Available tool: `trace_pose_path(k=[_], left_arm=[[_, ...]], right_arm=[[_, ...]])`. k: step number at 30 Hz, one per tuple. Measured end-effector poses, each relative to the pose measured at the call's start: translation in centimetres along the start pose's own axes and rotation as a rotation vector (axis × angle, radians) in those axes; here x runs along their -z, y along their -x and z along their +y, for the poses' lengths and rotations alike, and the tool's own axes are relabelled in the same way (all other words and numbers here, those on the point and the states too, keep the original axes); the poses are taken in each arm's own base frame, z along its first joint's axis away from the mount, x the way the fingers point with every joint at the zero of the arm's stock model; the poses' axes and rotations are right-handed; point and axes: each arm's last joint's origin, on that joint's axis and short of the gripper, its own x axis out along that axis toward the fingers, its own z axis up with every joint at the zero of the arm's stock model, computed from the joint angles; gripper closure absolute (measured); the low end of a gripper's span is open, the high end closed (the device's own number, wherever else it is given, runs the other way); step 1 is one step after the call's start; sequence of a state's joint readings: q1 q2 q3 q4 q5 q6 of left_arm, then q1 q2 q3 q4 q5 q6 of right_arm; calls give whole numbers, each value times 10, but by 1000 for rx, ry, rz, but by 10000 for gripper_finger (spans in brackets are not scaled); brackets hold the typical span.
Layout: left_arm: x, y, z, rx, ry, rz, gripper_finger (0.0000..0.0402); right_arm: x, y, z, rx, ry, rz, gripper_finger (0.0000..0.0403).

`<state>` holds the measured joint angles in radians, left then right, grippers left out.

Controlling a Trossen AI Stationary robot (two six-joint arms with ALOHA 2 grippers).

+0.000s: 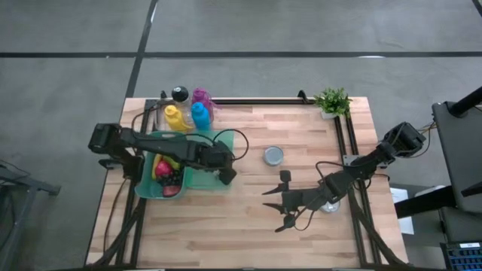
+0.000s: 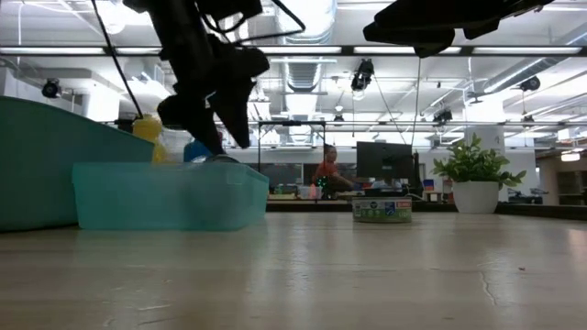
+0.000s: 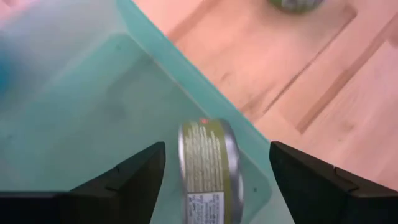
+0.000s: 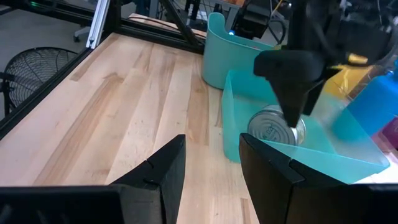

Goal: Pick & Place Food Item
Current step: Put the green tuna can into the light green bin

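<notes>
Your left gripper [image 3: 214, 180] hangs open over the tray's [image 1: 203, 179] 3 o'clock edge; bare table lies beyond. The can [image 3: 208, 168] lies on its side between the jaws. Your right gripper [image 1: 280, 208] waits partly open at 5 o'clock.

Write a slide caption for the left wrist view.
Left gripper open above a can lying on its side in the teal tray.

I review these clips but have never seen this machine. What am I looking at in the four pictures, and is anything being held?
Two dark robot arms work at a wooden table. One picture looks straight down, one looks level across the tabletop, and two come from cameras on the wrists. The left gripper hangs open over a teal tray, with a can lying in the tray between its fingers, not gripped. The right gripper waits partly open and empty over bare table. A second can, a teal bin of toy fruit, bottles and a potted plant also sit there.
</notes>
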<state>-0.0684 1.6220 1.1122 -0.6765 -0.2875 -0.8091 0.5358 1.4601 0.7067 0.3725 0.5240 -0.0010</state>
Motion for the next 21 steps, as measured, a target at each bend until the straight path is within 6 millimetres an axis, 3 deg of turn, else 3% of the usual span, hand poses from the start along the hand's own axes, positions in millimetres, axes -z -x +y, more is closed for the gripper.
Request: trace_pose_path(k=[9, 21], left_arm=[[0, 23, -5, 11, -31, -141, 106], [2, 30, -17, 77, -159, -202, 106]], right_arm=[[0, 0, 0, 0, 0, 0, 256], [0, 0, 0, 0, 0, 0, 256]])
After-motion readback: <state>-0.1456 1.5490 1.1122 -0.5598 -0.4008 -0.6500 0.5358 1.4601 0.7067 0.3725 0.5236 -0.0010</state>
